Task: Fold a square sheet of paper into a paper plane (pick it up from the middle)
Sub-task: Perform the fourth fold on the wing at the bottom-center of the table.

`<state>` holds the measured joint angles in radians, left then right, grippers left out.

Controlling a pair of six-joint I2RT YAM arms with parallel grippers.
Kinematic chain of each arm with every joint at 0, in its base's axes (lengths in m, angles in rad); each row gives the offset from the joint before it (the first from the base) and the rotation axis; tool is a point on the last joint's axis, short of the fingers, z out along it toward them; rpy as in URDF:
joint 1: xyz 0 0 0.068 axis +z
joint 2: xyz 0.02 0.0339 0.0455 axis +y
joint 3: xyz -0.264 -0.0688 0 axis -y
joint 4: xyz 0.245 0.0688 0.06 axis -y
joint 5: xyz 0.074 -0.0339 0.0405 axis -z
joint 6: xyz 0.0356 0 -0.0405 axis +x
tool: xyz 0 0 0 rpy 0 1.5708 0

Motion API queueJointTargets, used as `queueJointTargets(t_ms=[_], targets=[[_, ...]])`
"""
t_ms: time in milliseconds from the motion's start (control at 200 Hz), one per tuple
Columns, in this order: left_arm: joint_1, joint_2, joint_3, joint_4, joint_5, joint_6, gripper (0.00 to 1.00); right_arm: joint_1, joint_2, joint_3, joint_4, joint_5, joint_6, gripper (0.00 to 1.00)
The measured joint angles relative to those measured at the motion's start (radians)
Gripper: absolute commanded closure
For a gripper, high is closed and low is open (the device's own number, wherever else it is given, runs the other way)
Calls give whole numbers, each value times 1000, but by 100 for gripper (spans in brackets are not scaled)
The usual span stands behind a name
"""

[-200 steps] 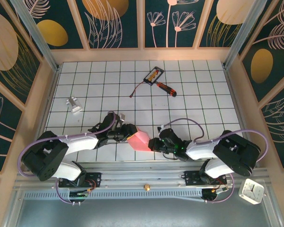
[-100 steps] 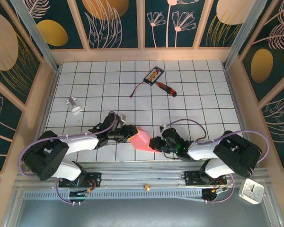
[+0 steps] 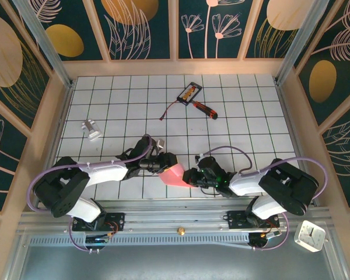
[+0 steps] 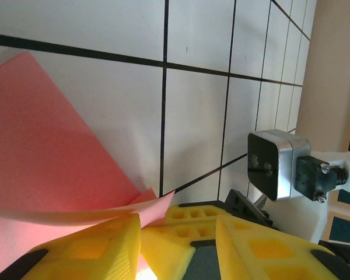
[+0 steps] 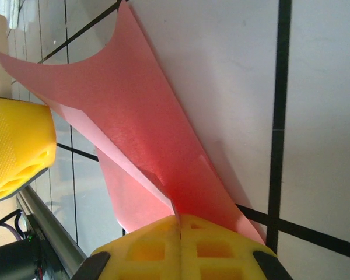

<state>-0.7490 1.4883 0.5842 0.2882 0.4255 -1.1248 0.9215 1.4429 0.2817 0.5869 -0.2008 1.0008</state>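
The pink-red paper [image 3: 174, 172] is partly folded and stands off the table near the front edge, between both grippers. My right gripper [image 3: 189, 177] is shut on the paper's right end; in the right wrist view the pads [image 5: 179, 219] meet on a pinched crease, and the sheet [image 5: 128, 116] fans away from them. My left gripper [image 3: 165, 164] is at the paper's left side, its jaws apart. In the left wrist view a loose corner of the paper [image 4: 52, 146] lies over the left finger [image 4: 99, 245], and the right gripper's yellow fingertip [image 4: 189, 219] sits between the left jaws [image 4: 178, 233].
A red-handled screwdriver [image 3: 204, 108] and a small black-and-orange card [image 3: 189, 91] lie at the back centre, with a thin black cable [image 3: 170, 109] beside them. A small silver-white object [image 3: 92, 129] lies at the left. A white clock [image 3: 310, 235] sits off the table at the front right.
My left gripper has pushed right, closer in against the paper, with its arm stretched further. The paper looks more bunched between the grippers. My right gripper keeps its hold.
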Motion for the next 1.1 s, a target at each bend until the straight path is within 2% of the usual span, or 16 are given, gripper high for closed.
queueJointTargets(t_ms=[360,590,856,1101], targets=[[0,-5,26,-118,-45,71,60,3,11,142,-187,-3,-69,100],[3,-81,16,-138,-68,77,61,3,13,206,-330,28,-79,100],[6,-90,-17,-115,-63,51,61,22,2,209,-359,82,-114,92],[62,-85,-82,-78,-54,19,60,63,2,210,-360,146,-198,92]])
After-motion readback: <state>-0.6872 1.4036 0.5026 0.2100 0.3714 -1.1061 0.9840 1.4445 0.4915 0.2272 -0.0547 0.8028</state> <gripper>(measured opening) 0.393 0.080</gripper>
